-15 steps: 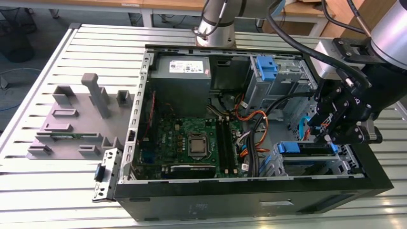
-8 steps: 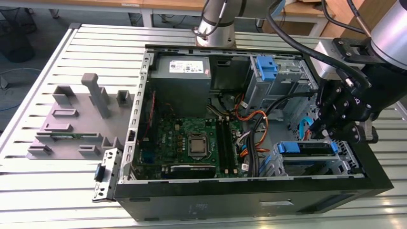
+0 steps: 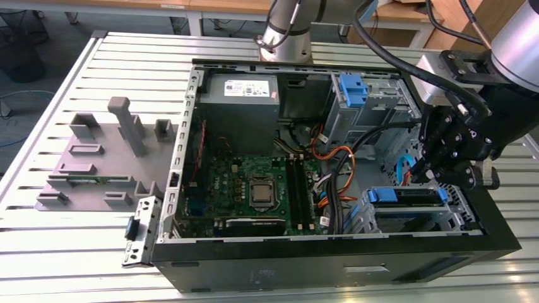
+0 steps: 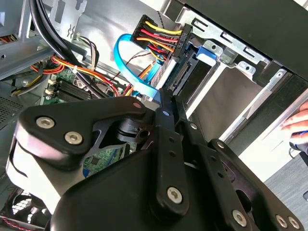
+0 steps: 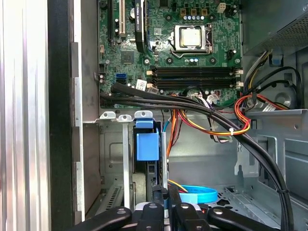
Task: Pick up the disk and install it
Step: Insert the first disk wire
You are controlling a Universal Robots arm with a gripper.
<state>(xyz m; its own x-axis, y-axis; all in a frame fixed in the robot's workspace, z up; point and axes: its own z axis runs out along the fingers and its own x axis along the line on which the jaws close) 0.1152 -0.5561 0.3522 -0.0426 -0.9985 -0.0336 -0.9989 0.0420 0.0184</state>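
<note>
Setting: an open black computer case (image 3: 337,265) lies on its side on a slatted metal table (image 3: 50,252), with its inside facing up.
Inside the case: a green motherboard (image 3: 252,189) with a processor in its socket (image 5: 191,37); a grey power supply box (image 3: 240,95) at the far end; an upright blue plastic latch (image 3: 354,91) on the metal drive cage beside it.
Beside the case: a grey plastic fixture (image 3: 101,158) with upright posts sits on the table toward the exterior view's left.
Cables in the way: thick black cables (image 5: 192,108) and red, orange and yellow wires (image 5: 226,127) cross the space between the motherboard and the drive bay; a light blue flat cable (image 4: 137,79) curves close to the pincer.
Disk: the disk (image 3: 404,196), seen by its blue carrier frame, sits in the drive bay at the case's near corner on the exterior view's right. In the first wrist view its blue tab (image 5: 147,144) stands upright between the bay's metal rails.
Gripper: the black gripper (image 3: 455,173) hangs directly above the bay, just over the disk. In the first wrist view its fingers (image 5: 158,197) are drawn together, nearly touching, right at the disk's edge. I cannot tell whether they are clamping the disk.
Person: a hand (image 4: 298,122) rests at the edge of the second wrist view, outside the case.
</note>
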